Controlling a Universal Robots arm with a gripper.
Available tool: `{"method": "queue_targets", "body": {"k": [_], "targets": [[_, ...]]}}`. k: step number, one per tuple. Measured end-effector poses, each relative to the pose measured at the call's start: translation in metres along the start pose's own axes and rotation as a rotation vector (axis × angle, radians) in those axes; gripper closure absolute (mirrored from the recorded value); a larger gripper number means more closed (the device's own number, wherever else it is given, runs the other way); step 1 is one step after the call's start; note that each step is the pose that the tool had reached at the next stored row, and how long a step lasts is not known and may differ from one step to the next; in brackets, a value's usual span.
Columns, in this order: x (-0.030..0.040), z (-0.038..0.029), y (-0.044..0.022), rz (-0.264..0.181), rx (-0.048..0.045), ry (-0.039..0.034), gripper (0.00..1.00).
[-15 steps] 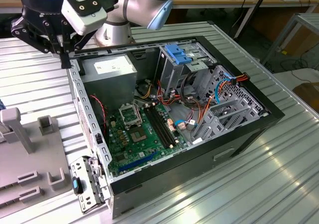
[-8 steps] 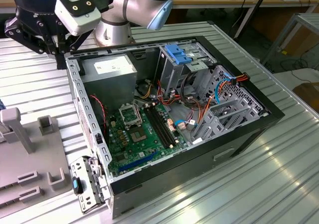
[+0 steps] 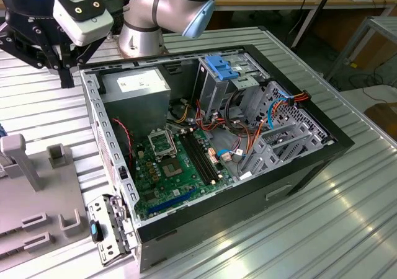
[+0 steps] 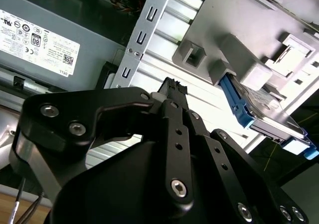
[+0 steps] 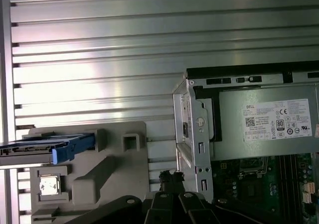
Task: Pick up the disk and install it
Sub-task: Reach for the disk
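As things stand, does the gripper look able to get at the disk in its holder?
Probably yes. The disk stands on edge in the grey fixture, outside the computer case, and nothing lies between it and the gripper.

I can see a white printed label (image 5: 279, 120) on the grey power supply (image 5: 232, 140). In both wrist views it carries a logo, a square code and rows of small certification marks. In the exterior view it sits toward 10 o'clock inside the open computer case (image 3: 298, 186), its print too fine to read.
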State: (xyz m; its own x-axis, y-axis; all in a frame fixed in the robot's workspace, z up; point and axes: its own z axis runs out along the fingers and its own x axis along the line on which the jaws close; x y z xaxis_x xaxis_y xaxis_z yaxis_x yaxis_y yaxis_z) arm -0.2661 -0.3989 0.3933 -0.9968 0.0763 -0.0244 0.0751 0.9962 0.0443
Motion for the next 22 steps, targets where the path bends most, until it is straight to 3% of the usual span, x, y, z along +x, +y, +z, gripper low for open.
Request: {"method": "queue_targets", "body": {"k": [22], "targets": [[0.0322, -0.0009, -0.0024, 0.000, 0.0000, 0.0000, 0.89]]}}
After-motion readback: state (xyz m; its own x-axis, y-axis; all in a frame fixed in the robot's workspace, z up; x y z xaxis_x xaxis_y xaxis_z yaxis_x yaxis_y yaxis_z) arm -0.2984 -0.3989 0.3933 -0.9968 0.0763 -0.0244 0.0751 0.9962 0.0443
